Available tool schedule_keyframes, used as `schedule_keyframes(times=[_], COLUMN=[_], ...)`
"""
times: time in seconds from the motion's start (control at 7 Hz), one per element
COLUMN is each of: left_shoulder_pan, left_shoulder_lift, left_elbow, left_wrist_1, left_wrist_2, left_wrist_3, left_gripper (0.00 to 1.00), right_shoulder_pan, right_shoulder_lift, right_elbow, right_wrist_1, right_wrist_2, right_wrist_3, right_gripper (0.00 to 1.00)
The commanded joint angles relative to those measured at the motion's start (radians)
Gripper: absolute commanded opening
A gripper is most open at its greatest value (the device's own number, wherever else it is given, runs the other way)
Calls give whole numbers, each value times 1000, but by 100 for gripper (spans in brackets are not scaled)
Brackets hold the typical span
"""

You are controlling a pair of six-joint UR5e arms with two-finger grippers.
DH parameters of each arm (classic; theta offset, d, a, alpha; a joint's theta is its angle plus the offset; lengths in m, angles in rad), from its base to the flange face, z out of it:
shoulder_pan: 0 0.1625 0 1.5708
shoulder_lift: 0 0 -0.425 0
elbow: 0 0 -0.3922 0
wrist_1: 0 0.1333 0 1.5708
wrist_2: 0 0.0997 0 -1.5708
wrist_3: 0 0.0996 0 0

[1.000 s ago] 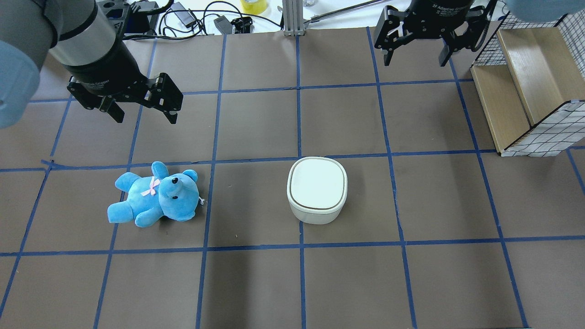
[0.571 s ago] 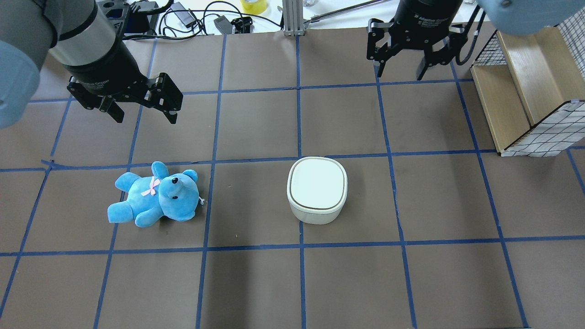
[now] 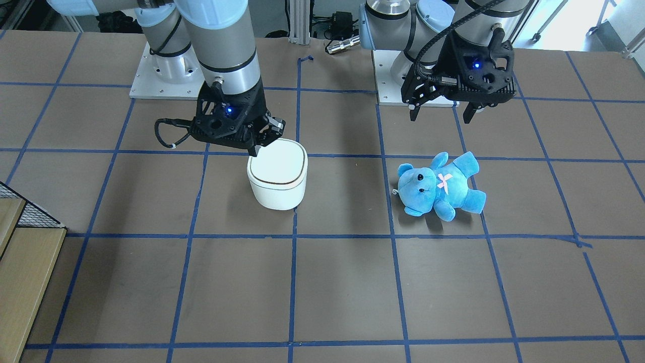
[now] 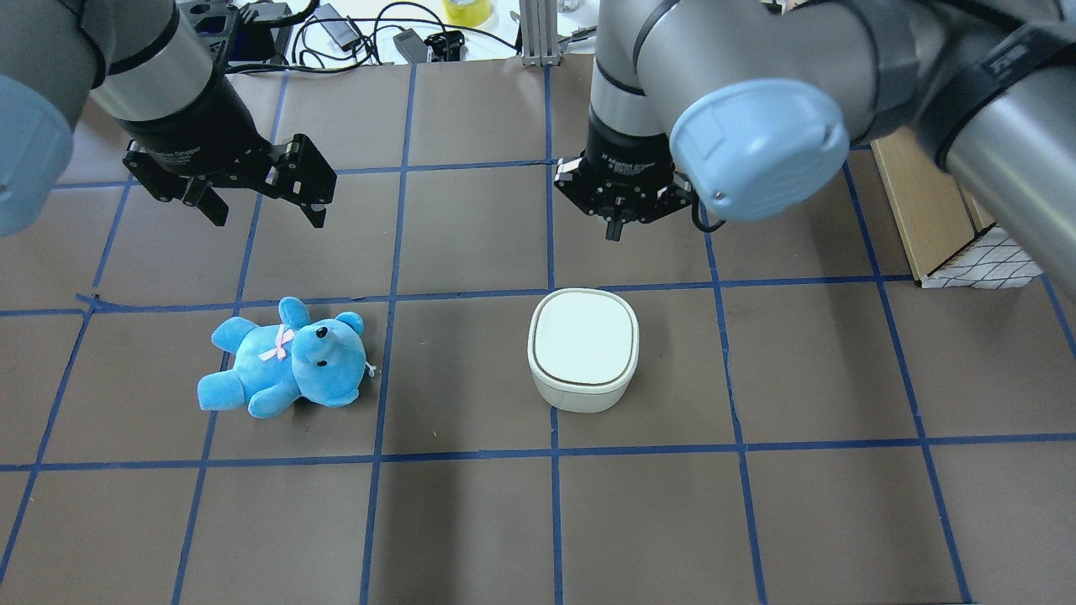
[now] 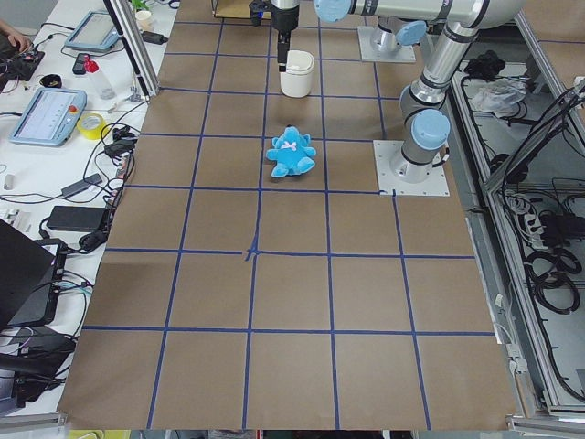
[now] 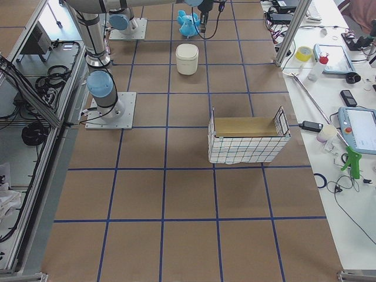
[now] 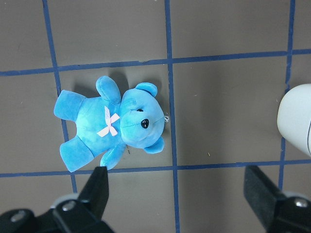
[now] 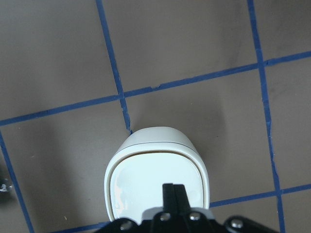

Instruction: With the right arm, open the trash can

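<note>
Brown gridded table [image 4: 471, 235]: right tool [image 4: 614, 234], earlier spread by the shelf [image 4: 925, 227], now hangs pinched shut over the trash can [image 4: 583, 349].

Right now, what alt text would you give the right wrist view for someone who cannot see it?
A white trash can, lid closed, sits on a brown table gridded with blue tape. The right gripper, shut, points down over the lid.
</note>
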Motion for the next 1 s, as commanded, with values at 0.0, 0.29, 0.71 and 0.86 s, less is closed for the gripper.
schedule_keyframes(times=[0.0,0.29,0.71,0.86], left_shoulder_pan=[0,0,0,0], left_shoulder_lift=[0,0,0,0], left_elbow=[0,0,0,0], left_wrist_1=[0,0,0,0], left_wrist_2=[0,0,0,0], left_wrist_3=[1,1,-1,1], left_gripper=[100,100,100,100], right_shoulder_pan=[35,37,37,37], right_shoulder_lift=[2,11,45,45], right_elbow=[152,217,234,232], right_wrist_1=[-117,-122,-121,-121], right_wrist_2=[-23,-25,-17,-17], right_wrist_3=[6,2,0,3], right_gripper=[0,0,0,0])
